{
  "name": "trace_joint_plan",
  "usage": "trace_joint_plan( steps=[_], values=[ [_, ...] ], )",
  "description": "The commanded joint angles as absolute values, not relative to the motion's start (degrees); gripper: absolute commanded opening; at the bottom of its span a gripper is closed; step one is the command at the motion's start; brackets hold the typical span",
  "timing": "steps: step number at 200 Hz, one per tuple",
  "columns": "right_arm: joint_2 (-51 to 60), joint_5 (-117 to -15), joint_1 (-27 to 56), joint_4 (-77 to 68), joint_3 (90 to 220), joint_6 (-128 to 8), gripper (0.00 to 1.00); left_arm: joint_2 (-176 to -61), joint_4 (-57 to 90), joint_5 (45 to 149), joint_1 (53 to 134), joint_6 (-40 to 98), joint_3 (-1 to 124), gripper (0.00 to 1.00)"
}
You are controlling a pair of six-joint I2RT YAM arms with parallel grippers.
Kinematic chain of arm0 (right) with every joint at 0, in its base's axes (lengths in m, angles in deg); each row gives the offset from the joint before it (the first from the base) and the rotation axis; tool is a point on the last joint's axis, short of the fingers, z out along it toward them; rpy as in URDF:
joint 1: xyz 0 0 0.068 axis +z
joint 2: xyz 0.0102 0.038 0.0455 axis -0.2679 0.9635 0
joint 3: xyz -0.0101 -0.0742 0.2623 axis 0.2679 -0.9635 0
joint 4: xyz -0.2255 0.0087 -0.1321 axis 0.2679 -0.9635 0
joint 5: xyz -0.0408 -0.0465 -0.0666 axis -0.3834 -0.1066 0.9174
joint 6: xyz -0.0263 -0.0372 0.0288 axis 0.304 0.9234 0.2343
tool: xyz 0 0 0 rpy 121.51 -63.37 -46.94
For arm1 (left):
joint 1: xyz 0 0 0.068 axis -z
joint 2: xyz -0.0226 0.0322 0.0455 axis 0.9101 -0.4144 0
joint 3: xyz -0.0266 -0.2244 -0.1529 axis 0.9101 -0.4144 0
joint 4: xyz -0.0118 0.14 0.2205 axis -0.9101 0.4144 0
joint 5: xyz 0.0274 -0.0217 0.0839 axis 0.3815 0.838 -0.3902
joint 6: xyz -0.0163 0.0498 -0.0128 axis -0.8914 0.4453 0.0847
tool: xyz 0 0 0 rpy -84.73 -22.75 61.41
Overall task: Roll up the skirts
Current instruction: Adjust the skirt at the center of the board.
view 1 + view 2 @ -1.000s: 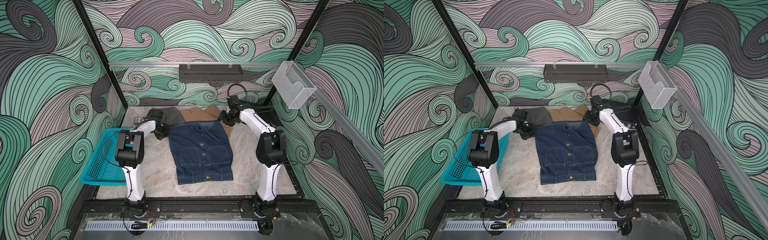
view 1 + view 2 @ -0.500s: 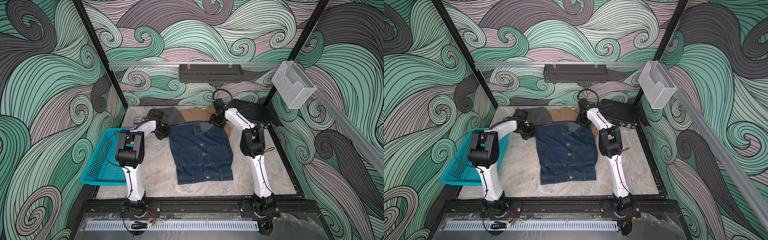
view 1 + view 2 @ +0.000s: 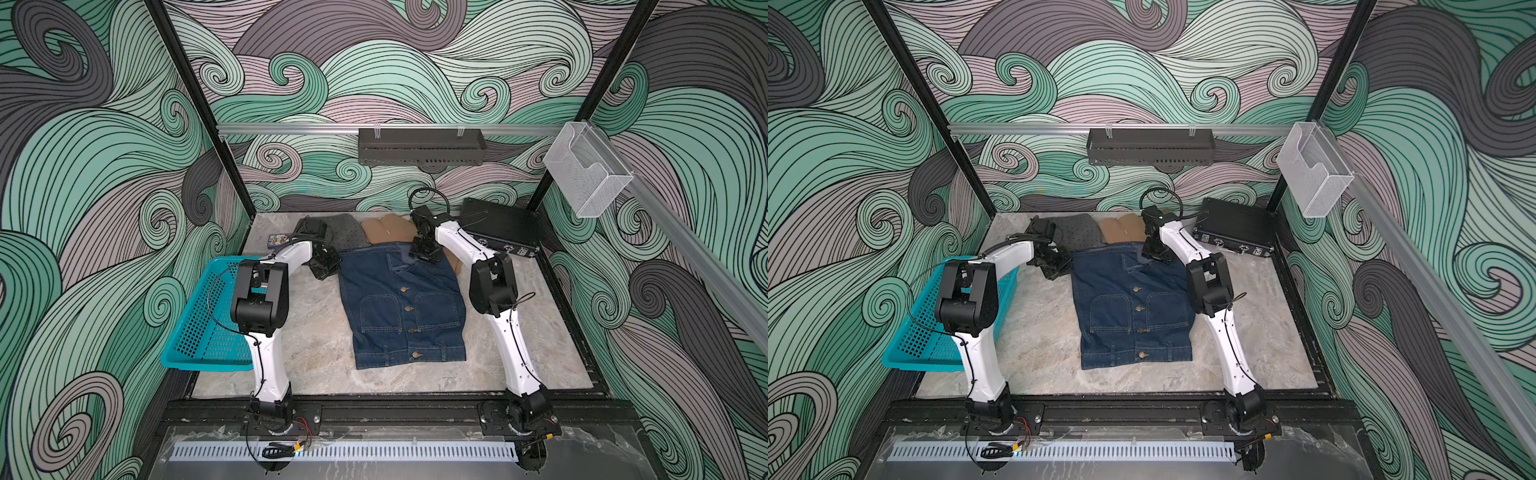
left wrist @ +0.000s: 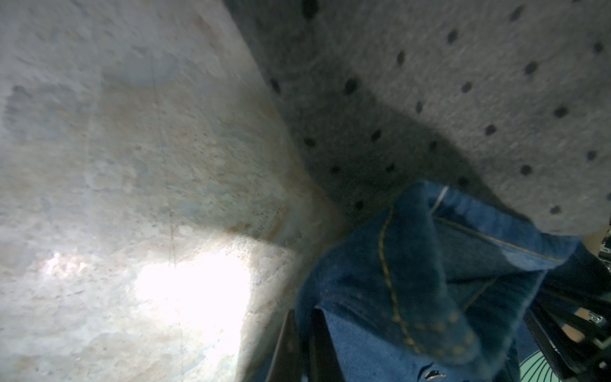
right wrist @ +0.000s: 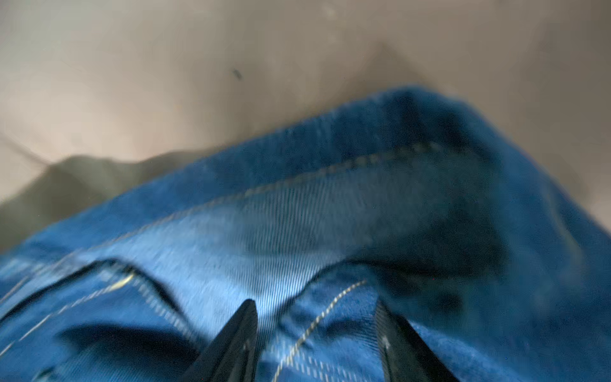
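While both my arms reach far out over the table (image 3: 316, 332), the blue jean skirt (image 3: 399, 307) lies flat to the right of the teal basket (image 3: 208, 361), buttons up. My left gripper (image 3: 330, 268) is squeezed tight on the skirt's far corner, the one nearest the basket. My right gripper (image 3: 424, 255) is at the same far edge, farther from the basket, where the cloth is folded over. Its fingers (image 5: 238, 330) stand apart with a bump of jean cloth between them; I cannot tell if they pinch it. Past the basket's far end lies the grey dotted skirt (image 3: 347, 230), then the tan skirt (image 3: 388, 230) farther right.
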State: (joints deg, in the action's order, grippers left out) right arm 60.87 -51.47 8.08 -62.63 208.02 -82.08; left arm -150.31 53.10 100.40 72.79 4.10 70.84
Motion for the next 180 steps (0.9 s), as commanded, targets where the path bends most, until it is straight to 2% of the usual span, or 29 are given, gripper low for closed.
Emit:
trace_joint_plan(
  steps=[1,34,49,118,154,180],
  values=[
    [63.93,-50.91,8.28,-64.19,209.42,-81.63,0.54,-151.02,54.23,100.68,72.93,3.43,72.23,0.00],
    [63.65,-50.50,8.05,-64.20,208.31,-80.11,0.14,-151.13,54.40,100.29,72.81,3.43,72.31,0.00],
    [60.85,-50.34,8.00,-63.65,206.29,-79.38,0.00,-150.98,54.78,99.83,72.65,3.43,72.34,0.00],
    [47.31,-51.96,4.92,-61.67,200.00,-75.23,0.00,-150.16,55.97,97.00,72.41,3.51,72.33,0.00],
    [41.53,-55.80,-0.55,-60.06,197.33,-74.36,0.00,-149.99,56.34,96.64,72.29,3.62,72.58,0.00],
    [42.48,-58.17,-6.20,-59.96,198.34,-74.16,0.00,-149.01,56.52,96.51,72.16,3.11,72.58,0.00]
  ],
)
